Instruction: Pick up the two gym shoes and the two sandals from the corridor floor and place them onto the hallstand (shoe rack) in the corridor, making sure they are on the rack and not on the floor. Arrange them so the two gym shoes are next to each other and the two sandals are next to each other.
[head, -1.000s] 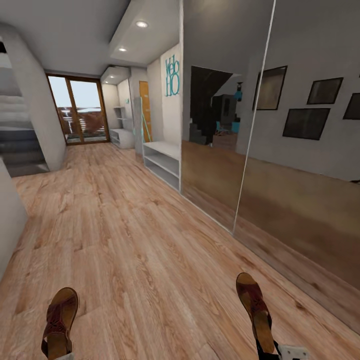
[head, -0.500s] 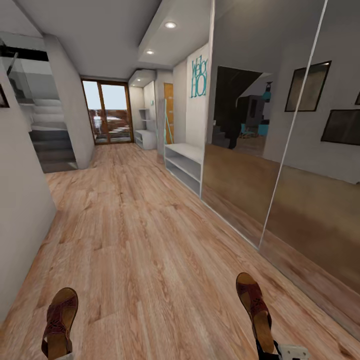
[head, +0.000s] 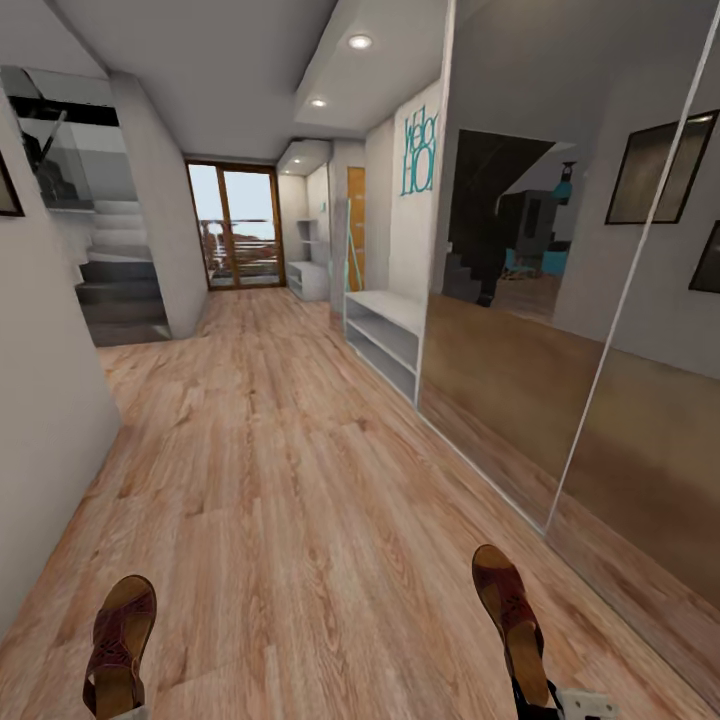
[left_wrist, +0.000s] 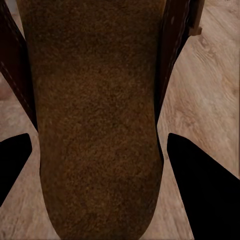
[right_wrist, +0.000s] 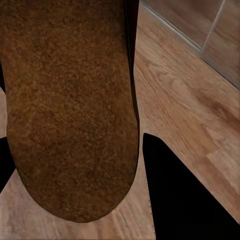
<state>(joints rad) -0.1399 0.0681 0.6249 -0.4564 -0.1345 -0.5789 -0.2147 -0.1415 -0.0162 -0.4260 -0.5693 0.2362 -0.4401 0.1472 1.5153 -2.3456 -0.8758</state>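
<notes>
Sandals ride one in each gripper, heel end between the fingers and toes forward: the left gripper (left_wrist: 95, 165) is clamped on the left sandal (head: 118, 640), the right gripper (right_wrist: 75, 160) on the right sandal (head: 510, 615), both clear of the floor (head: 290, 480). Carrying the pair together probably lets them land side by side on the rack (head: 385, 335), which stands well ahead along the mirrored wall (head: 560, 400).

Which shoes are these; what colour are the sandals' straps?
Dark brown on both sandals, clearest in the head view.
</notes>
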